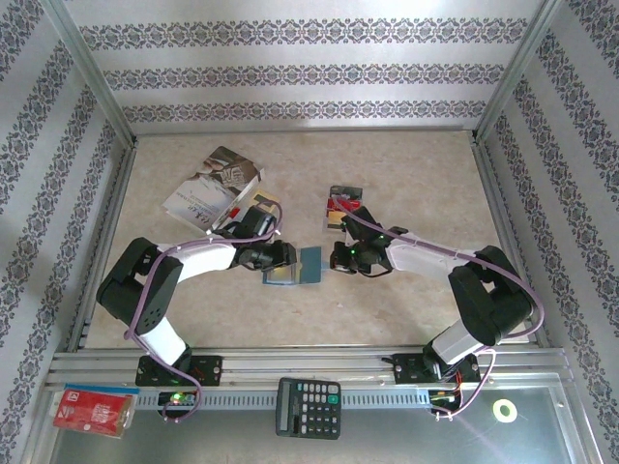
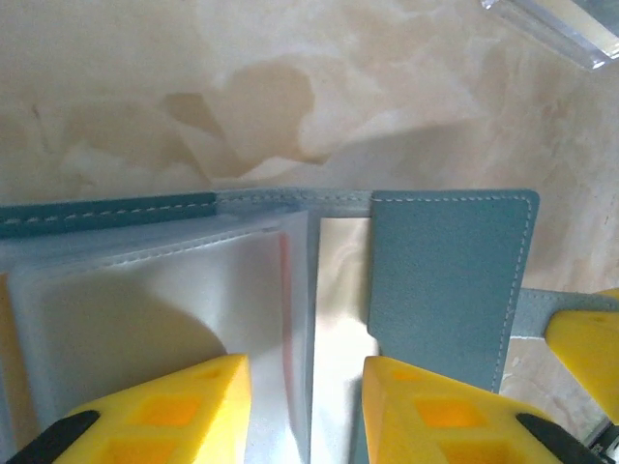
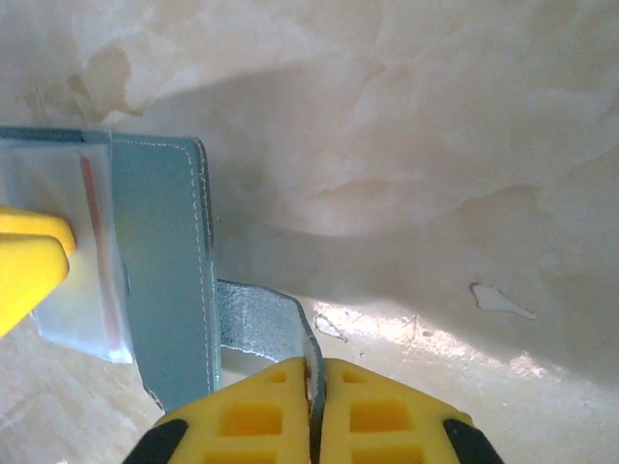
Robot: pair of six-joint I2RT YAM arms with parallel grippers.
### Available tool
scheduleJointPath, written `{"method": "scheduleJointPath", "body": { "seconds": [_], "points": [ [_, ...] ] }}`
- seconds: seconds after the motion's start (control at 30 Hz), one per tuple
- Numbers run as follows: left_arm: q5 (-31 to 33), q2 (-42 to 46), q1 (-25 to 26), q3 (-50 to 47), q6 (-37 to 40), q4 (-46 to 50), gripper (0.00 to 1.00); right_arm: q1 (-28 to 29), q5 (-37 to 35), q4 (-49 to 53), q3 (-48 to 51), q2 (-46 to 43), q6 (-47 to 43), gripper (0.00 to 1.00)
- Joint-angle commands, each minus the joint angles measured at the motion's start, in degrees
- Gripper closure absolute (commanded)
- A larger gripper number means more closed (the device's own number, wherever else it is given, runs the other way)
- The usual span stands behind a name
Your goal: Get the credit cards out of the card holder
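Right end effector [image 3: 317,372] clamped on the card holder's [image 3: 160,261] strap [image 3: 256,319].
Left end effector [image 2: 305,372] straddles its clear sleeves [image 2: 145,300], grip unclear; red card edge [image 2: 285,290] inside.

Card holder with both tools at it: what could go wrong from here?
1. The right tool pinches only the thin strap; it may slip free, letting the card holder slide under a pull.
2. The left tool straddles the clear sleeves; closing may catch sleeve plastic rather than the red-edged card inside, likely lifting the whole holder.
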State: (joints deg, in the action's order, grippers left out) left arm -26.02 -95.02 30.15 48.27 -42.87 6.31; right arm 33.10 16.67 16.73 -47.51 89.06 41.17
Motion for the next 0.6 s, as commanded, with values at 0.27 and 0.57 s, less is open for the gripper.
{"method": "scheduleJointPath", "body": {
  "seconds": [0.27,0.57],
  "points": [
    [-2.67,-8.06,4.91,10.04,-1.11,-2.78,0.86,-2.12,-4.88,-0.93,-5.21,-6.17,-0.86,0.79],
    [3.18,-13.99,5.07,13.07,0.79,0.19,1.0,-2.22,-4.72,-2.68,-4.01,-10.43,0.02,0.76]
  ]
}}
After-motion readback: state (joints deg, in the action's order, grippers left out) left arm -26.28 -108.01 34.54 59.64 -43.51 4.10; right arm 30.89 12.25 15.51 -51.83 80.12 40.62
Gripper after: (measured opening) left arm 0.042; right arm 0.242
